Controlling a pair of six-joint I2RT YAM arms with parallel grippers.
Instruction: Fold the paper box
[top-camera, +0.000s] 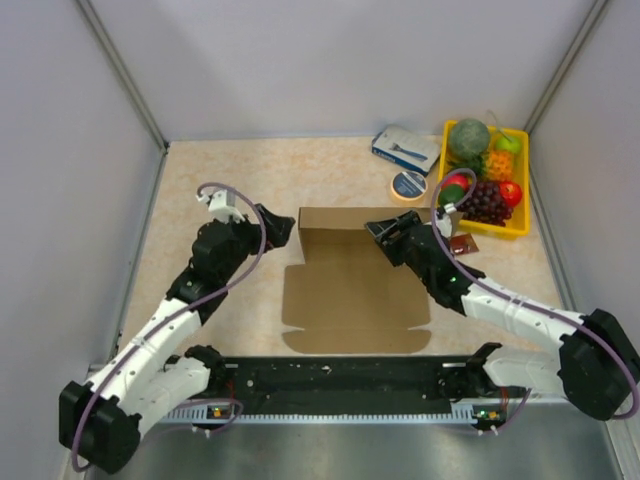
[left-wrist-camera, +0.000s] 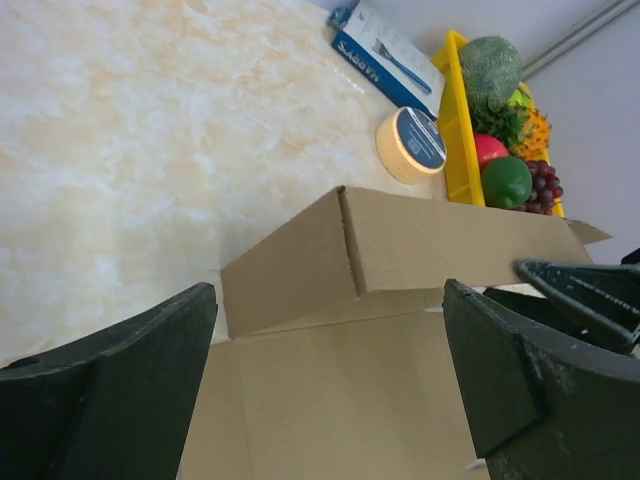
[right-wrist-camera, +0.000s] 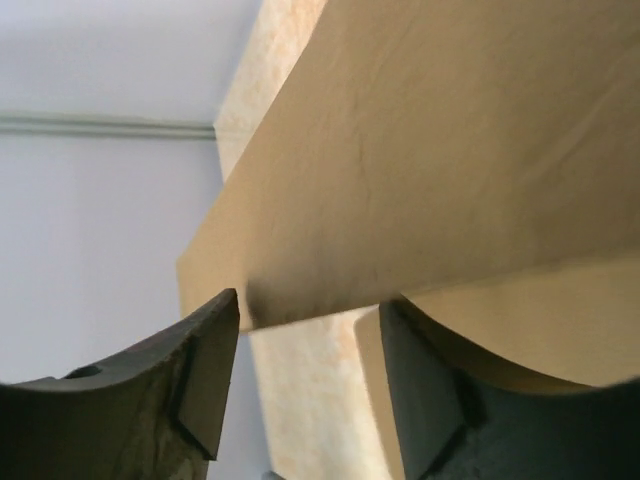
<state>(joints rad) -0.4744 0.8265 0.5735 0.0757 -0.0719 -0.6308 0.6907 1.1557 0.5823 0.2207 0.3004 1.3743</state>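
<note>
Paper box (top-camera: 345, 290) partly folded, left gripper (left-wrist-camera: 330, 300) agape, right gripper (right-wrist-camera: 308, 310) seemingly parted.

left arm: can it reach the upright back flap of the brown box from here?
Likely yes. The left gripper is open, right at the paper box, its upright flap dead ahead and nothing between.

Open bench (top-camera: 230, 175) lies left and rear-left of the brown corrugated cardboard box blank (top-camera: 350, 300), whose rear flap stands upright as a barrier. Rear-right approach obstructed: blue-and-white printed carton (top-camera: 405, 148), cream tape roll (top-camera: 408, 185) and yellow plastic fruit tray (top-camera: 497, 231) crowded together. Both flanks confined by grey side walls (top-camera: 60, 200).
</note>
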